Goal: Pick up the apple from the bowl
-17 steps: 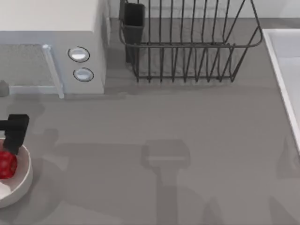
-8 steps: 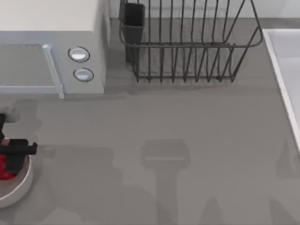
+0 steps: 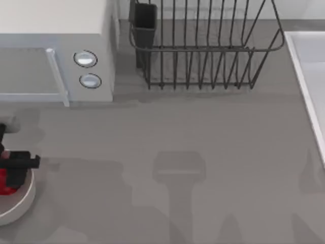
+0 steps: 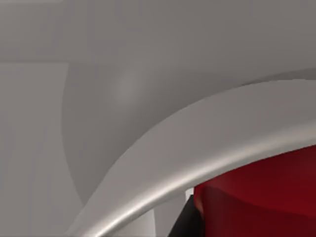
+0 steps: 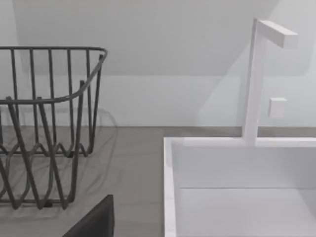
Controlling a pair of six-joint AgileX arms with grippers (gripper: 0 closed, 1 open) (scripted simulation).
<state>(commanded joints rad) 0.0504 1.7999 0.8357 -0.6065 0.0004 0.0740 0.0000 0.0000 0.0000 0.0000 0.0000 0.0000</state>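
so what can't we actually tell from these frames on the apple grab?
- Top view: the left gripper sits over the apple, covering most of it; whether the fingers have closed on it can't be read.
- Top view: the bowl is cut off by the left edge.
- Left wrist view: only a slice of apple behind the bowl rim; contact hidden.
- Right wrist view: a dark corner of the right gripper at the edge; finger state unreadable.

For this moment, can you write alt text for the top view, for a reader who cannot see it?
The left pincer sits over the red apple in the bowl at the table's left edge. Behind stand a microwave and a wire dish rack; a white sink is at the right.
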